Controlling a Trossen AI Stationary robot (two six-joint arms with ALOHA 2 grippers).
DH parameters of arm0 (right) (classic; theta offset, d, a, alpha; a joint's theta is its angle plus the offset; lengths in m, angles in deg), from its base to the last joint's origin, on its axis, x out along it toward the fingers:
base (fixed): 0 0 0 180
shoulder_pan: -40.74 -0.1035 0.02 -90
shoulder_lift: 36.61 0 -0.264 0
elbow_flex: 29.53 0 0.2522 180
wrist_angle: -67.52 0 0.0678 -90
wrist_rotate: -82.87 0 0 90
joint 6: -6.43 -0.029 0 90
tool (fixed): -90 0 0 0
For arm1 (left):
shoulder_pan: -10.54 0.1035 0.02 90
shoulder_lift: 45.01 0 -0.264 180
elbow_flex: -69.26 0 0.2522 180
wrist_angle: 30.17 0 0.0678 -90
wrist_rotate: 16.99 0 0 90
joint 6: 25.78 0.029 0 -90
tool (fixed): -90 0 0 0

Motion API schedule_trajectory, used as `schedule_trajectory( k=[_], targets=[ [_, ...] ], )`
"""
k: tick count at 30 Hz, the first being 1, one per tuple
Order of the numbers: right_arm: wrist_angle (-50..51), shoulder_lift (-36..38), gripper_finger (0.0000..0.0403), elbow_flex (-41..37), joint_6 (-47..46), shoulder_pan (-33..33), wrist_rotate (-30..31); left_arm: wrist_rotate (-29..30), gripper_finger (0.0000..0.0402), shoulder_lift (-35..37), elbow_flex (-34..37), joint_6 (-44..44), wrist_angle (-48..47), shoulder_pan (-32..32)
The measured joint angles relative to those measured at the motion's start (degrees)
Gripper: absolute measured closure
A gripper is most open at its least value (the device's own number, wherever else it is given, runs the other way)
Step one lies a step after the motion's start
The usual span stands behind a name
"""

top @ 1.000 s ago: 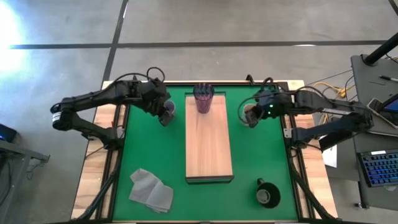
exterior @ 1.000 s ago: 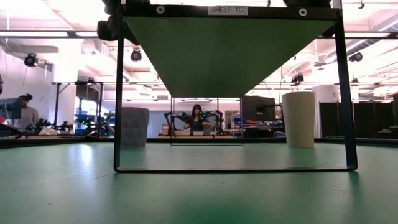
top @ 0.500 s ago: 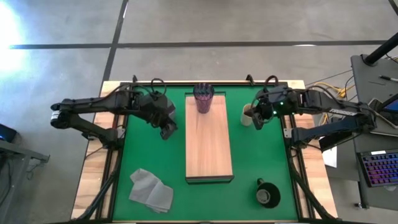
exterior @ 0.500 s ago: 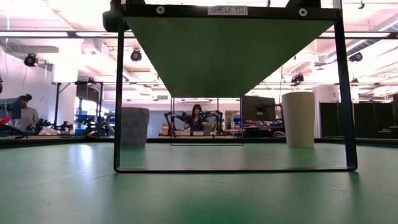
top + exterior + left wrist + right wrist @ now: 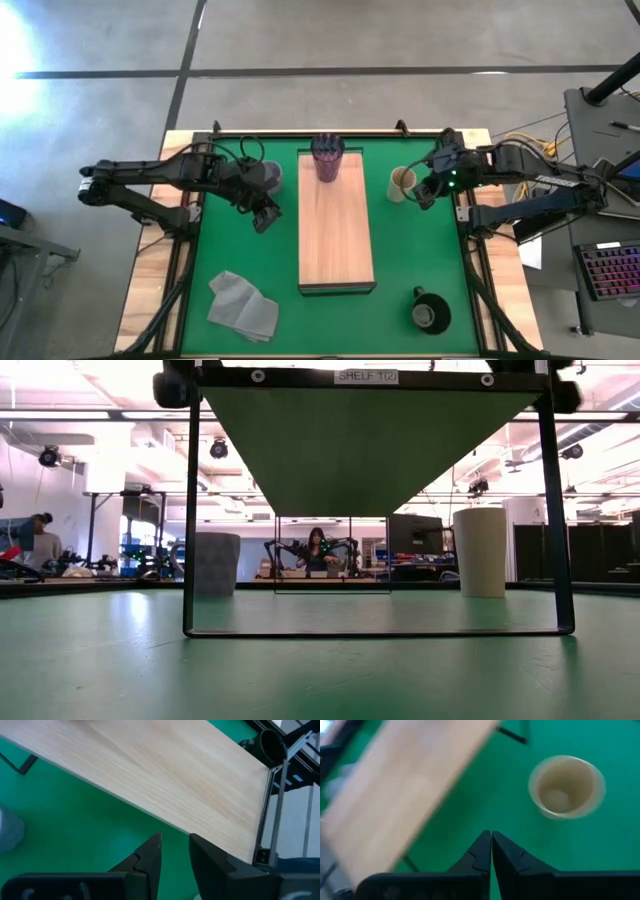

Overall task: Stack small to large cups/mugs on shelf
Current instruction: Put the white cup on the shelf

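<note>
The right arm has drawn back outward. Left gripper [image 5: 265,217] slightly parted, right gripper [image 5: 424,195] pressed together, both empty. Cream cup [image 5: 402,183]: light, rigid; pinch its rim.

My two arms are dark. The mat [image 5: 420,250] beneath them is plain green. On it, the long light-wood shelf board [image 5: 336,235] has a dark edge; at its far end stands a dark purple ribbed tumbler [image 5: 327,157]. Right of the board: a cream-yellow cup [image 5: 402,183], a black mug [image 5: 431,312]. Left: a crumpled grey cloth [image 5: 243,305].
</note>
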Motion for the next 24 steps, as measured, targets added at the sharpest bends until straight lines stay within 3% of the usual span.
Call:
schedule_trajectory(
  k=[10,16,24],
  targets=[
    [8.9,6.2,0.0353,-0.8,-9.9,0.1,7.0,6.5,0.0317,5.7,0.5,-1.7,-3.8,0.0],
    [13.3,7.3,0.0307,-4.1,-18.5,0.7,10.6,8.3,0.0317,10.6,6.3,-4.5,-2.3,0.1],
    [2.7,4.5,0.0280,-11.1,-20.5,5.9,10.7,8.7,0.0317,14.8,13.2,-9.7,0.1,0.1]
  ],
)
